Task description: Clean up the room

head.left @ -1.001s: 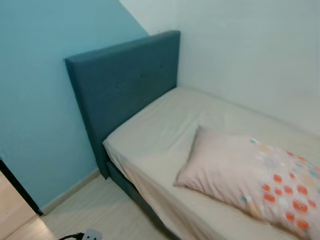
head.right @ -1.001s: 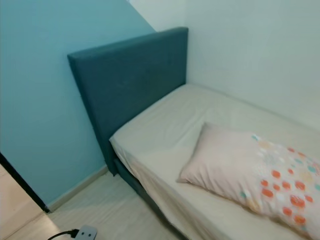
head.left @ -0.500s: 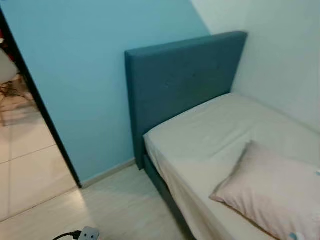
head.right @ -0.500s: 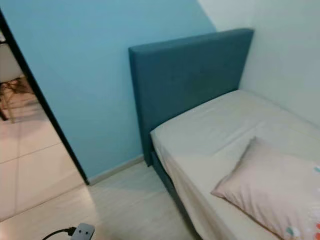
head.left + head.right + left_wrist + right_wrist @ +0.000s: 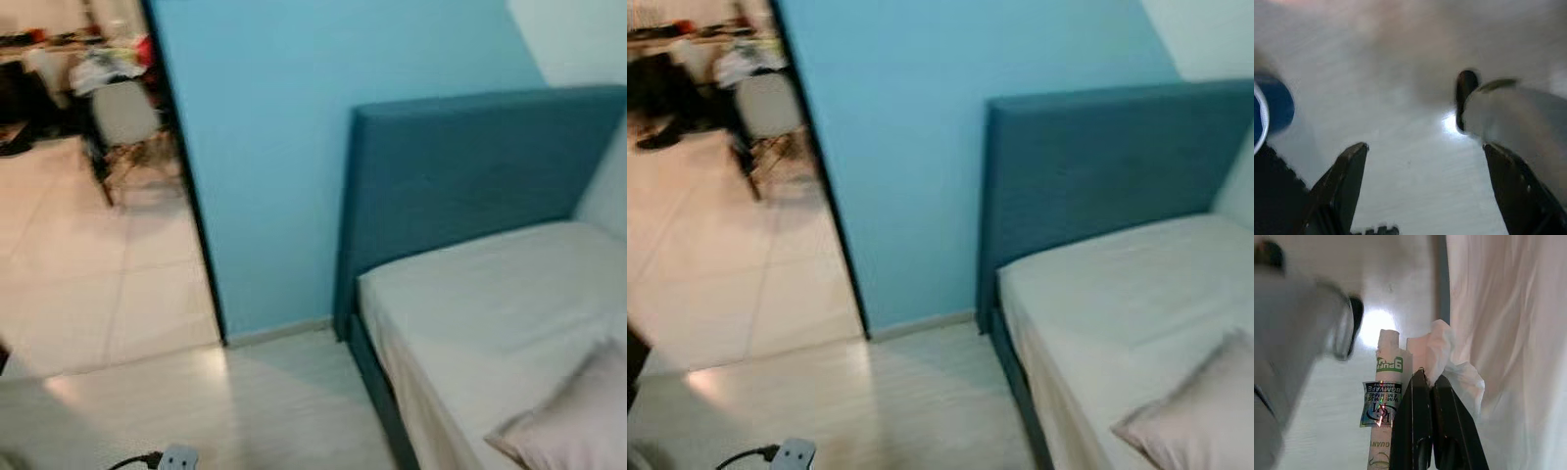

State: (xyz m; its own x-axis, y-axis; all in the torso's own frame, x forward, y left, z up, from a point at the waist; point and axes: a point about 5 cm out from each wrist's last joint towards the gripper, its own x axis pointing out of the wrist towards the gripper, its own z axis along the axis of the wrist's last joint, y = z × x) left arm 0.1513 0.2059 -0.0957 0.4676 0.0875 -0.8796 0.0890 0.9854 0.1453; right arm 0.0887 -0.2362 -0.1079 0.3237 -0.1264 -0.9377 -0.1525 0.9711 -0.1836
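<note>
My right gripper [image 5: 1429, 377] is shut, its two black fingers pressed together on a crumpled white tissue [image 5: 1445, 348]. A slim cream carton with printed labels [image 5: 1383, 387] sticks out beside the fingers; I cannot tell whether they clamp it too. Both hang above the pale floor, next to the bed's hanging sheet [image 5: 1508, 323]. My left gripper [image 5: 1425, 152] is open over bare floor with nothing between its fingers [image 5: 1344, 174]. A round blue thing with a white rim [image 5: 1276, 103] lies at that view's edge.
A bed [image 5: 490, 304] with a blue headboard [image 5: 460, 166] and a pink pillow [image 5: 578, 421] stands on the right. A doorway [image 5: 88, 225] on the left leads to a tiled room with a chair [image 5: 122, 117]. A grey block on a black cord [image 5: 176, 457] is part of my own body.
The camera has swung left: the bed and pillow slid to the right of the picture, and the doorway with the tiled room came into view.
</note>
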